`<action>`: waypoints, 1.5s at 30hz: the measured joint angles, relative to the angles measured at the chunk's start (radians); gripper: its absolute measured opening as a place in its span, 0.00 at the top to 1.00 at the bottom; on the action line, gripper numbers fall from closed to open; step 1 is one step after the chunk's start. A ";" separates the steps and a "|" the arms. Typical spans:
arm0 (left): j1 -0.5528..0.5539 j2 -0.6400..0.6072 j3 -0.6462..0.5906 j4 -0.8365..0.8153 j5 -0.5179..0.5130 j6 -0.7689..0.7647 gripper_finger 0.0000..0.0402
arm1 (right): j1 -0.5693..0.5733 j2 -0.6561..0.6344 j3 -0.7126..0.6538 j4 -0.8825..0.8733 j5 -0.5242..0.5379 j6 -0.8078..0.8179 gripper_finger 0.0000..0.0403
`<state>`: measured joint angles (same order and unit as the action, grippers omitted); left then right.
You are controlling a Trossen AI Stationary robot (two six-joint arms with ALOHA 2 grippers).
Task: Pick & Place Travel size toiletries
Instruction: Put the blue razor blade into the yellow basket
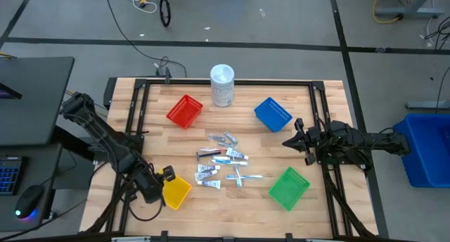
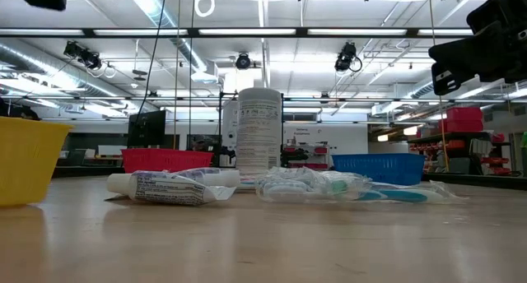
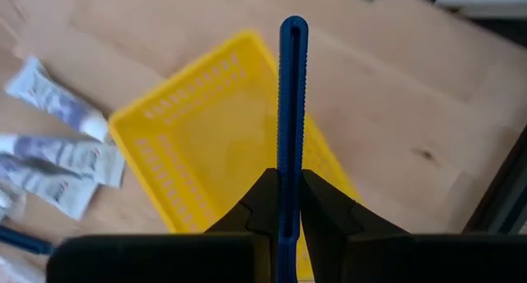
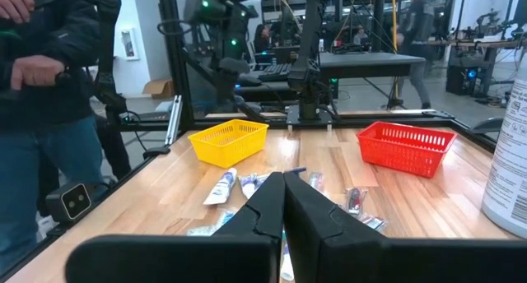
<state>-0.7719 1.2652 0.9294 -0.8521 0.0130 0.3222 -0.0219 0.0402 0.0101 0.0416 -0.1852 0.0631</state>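
The travel size toiletries [image 1: 223, 166] lie in a loose pile at the table's middle: white tubes, pale sticks and packets. In the low view they show as a tube [image 2: 169, 187] and wrapped sticks [image 2: 346, 187]. My left gripper [image 1: 162, 180] is over the yellow basket [image 1: 177, 193] near the table's near left corner, shut on a slim dark-blue stick [image 3: 290, 110]. My right gripper [image 1: 288, 142] hovers shut and empty at the table's right side, between the blue basket [image 1: 273, 114] and the green basket [image 1: 289, 187]. My left gripper [image 3: 285, 184] pinches the dark-blue stick between its two fingers [image 3: 262, 202], at the stick's near end [image 3: 285, 213]. The stick lies along the fingers and juts far out past their tips. Its free end [image 3: 293, 28] is lifted clear above the yellow basket [image 3: 206, 127].
A red basket [image 1: 184, 110] and a tall white container [image 1: 222, 85] stand toward the far edge. White tubes [image 3: 58, 151] lie on the wood beside the yellow basket. A person [image 4: 37, 77] stands beyond the table's left side. A black frame rail runs around the table.
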 joint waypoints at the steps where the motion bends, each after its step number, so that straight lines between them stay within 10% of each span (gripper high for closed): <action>1: 0.002 0.000 -0.012 0.005 -0.002 0.000 0.90 | 0.000 0.000 0.000 0.000 0.000 0.000 0.97; 45: 0.047 0.044 -0.132 0.165 -0.076 -0.003 0.90 | 0.000 0.000 0.000 0.000 0.000 0.000 0.96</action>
<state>-0.7248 1.3094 0.7971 -0.6872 -0.0628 0.3187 -0.0219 0.0399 0.0101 0.0416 -0.1848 0.0635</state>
